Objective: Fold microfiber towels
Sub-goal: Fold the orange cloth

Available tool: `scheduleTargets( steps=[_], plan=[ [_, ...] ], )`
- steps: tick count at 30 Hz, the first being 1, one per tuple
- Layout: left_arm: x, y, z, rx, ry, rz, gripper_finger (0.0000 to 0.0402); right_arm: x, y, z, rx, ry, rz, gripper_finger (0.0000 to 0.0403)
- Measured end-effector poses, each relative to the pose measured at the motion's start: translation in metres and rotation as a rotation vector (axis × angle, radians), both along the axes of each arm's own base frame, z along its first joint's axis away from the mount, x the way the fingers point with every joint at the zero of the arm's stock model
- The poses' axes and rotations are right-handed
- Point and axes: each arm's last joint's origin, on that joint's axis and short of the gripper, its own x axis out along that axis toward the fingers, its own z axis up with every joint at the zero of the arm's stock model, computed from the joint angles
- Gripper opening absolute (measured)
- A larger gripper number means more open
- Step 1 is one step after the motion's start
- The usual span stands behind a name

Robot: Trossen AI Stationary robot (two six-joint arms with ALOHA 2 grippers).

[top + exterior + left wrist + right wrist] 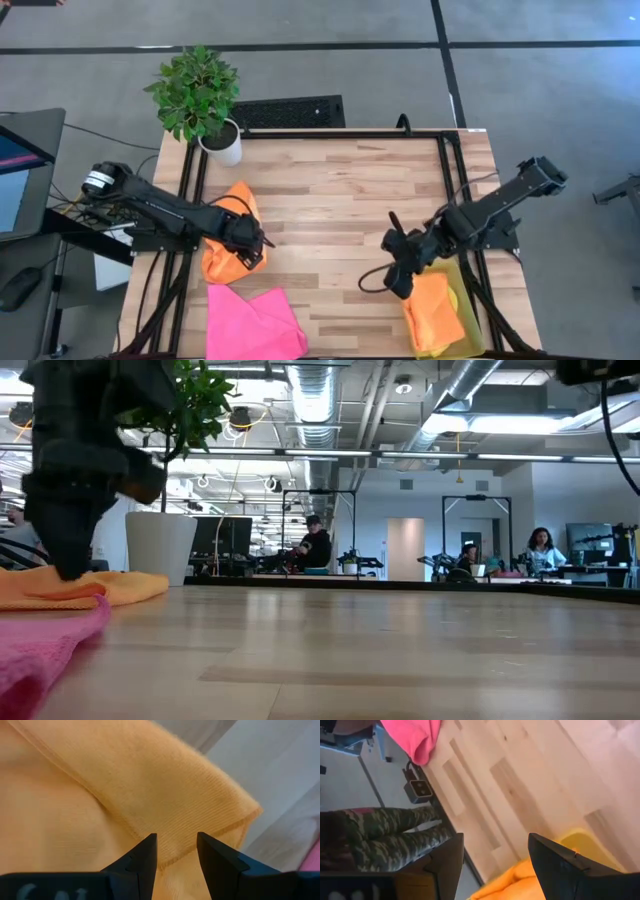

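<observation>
Left gripper (176,851), jaws apart, sits on the orange towel (228,243) at surface's left; closing may pinch both layers; right gripper (495,857), jaws apart, hovers over bin (462,292).

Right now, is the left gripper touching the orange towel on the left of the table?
Cannot tell. The left wrist view shows the left gripper open over the orange towel, but neither contact nor gap plainly.
</observation>
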Motion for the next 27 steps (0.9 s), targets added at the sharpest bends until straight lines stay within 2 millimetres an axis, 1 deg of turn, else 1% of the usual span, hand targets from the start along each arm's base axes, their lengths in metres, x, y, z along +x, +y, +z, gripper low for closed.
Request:
scheduleTargets(
  steps=[3,8,11,17,21,27],
  plan=[
    [-0.001,-0.003,-0.006,-0.019,-0.022,-0.040,0.0131,0.003,-0.006,0.000,-0.011,-0.011,0.020,0.0244],
    [-0.004,-0.012,-0.004,0.036,-0.030,-0.216,0.0131,0.007,-0.012,0.000,-0.022,-0.021,0.023,0.0244],
    [-0.006,-0.019,-0.003,0.065,-0.032,-0.309,0.0131,0.007,-0.012,0.000,-0.022,-0.021,0.023,0.0244],
    [-0.019,-0.024,-0.004,0.135,0.059,-0.359,0.0131,0.007,-0.012,0.000,-0.021,-0.020,0.023,0.0244],
    [-0.022,-0.024,-0.009,0.177,0.057,-0.372,0.0131,0.007,-0.012,0.000,-0.021,-0.020,0.022,0.0244],
    [-0.026,-0.023,-0.019,0.160,0.041,-0.356,0.0131,0.007,-0.012,0.000,-0.021,-0.020,0.022,0.0244]
  ],
)
